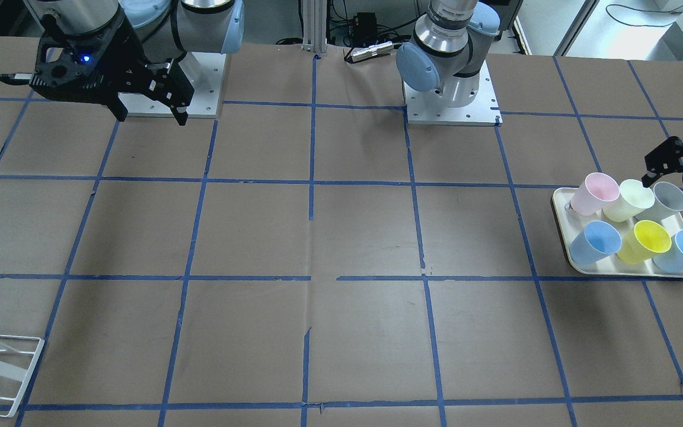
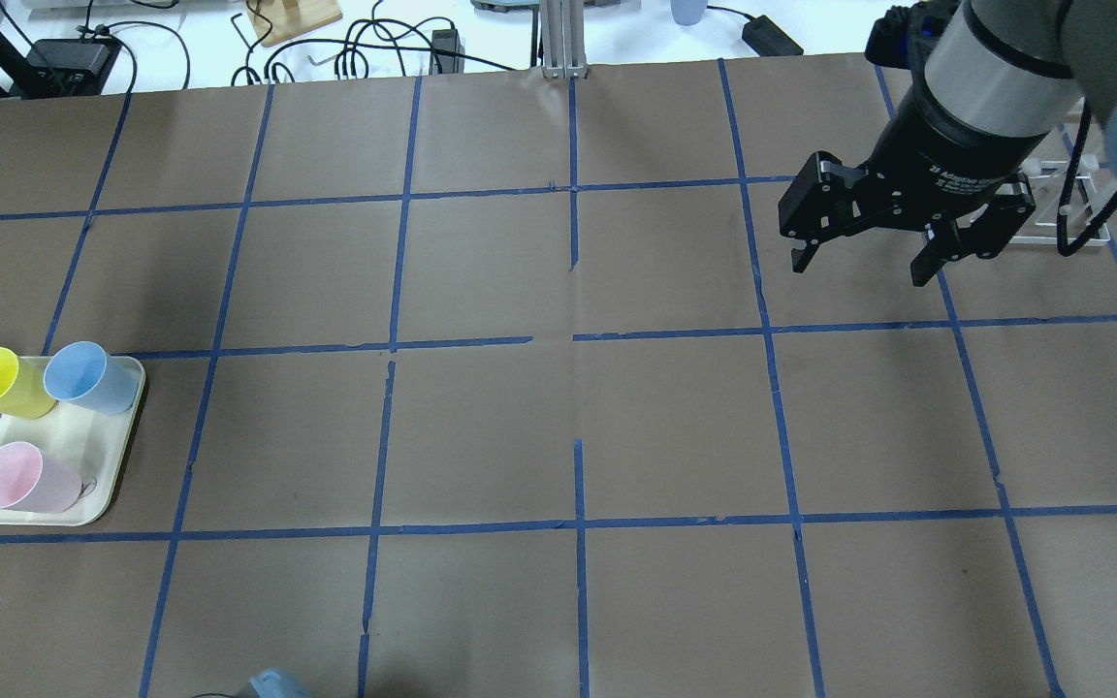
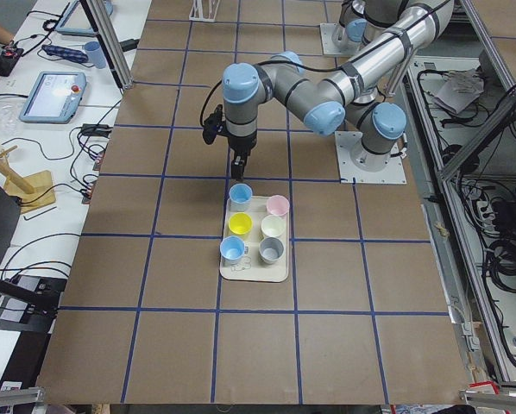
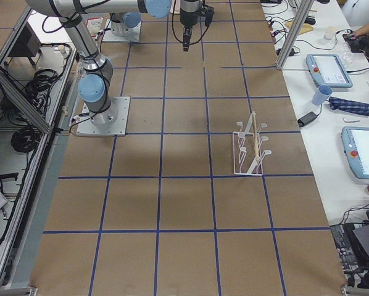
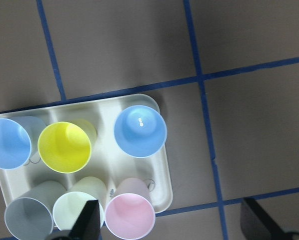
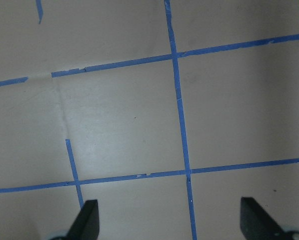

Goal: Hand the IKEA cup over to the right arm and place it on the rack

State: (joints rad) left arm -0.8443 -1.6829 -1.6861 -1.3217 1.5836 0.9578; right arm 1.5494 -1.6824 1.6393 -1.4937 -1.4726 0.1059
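At your far left, a cream rectangular plastic tray (image 5: 104,102) keeps six tumblers upright, mouths open for grasping. The pale grey-white tapered plastic IKEA cup (image 5: 27,220) stands in a corner slot beside a pale green cup (image 5: 74,210). The left pincer (image 5: 169,215) hangs over the tray, pointing down, fingers apart. Across the brown paper surface (image 2: 481,427), the right pincer (image 2: 861,262) waits raised, fingers apart, likely to receive. The white wire rack (image 4: 249,148) stands well apart from it.

Even, bright overhead light: you see soft shadows on the table (image 2: 481,436), white glare beyond its far edge, and slight softness in wrist views.
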